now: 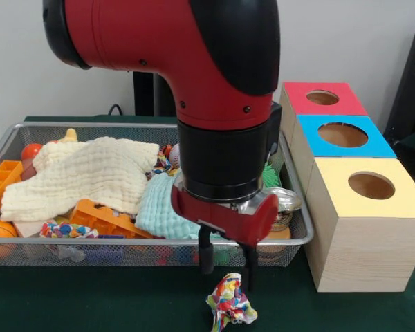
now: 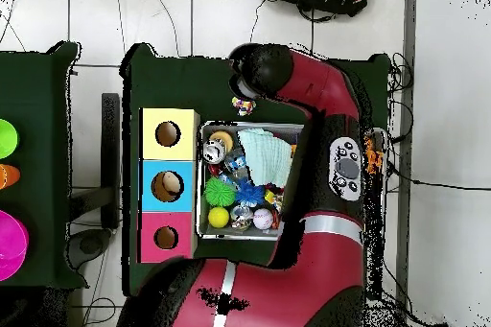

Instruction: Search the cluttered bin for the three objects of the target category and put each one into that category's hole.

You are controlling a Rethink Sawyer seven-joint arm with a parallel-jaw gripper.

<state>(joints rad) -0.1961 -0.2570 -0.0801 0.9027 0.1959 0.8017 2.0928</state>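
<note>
Rope bundle [image 1: 231,299], a knotted wad of white, red, blue, yellow and green strands, lies on the dark green surface [image 1: 90,297] directly under the tool [image 1: 226,261], outside the wire mesh bin [image 1: 145,243]. The tool hangs from the red and black arm with its two dark fingers pointing straight down and parted, above the bundle; they hold nothing, and the bundle appears to rest on the surface, not to hang from them. Behind the tool the bin is heaped with a cream cloth [image 1: 90,173], a pale green cloth [image 1: 159,211], orange plastic pieces and balls; another rope bundle [image 1: 66,229] shows against the bin's front wall, off to the tool's side. Beside the bin stand three pale wooden boxes, and the hole [image 1: 342,134] in the blue-topped middle one is the goal, well apart from the tool. Judging by the raised fingers, the tool is not yet lined up to close on the bundle and lift it.
</note>
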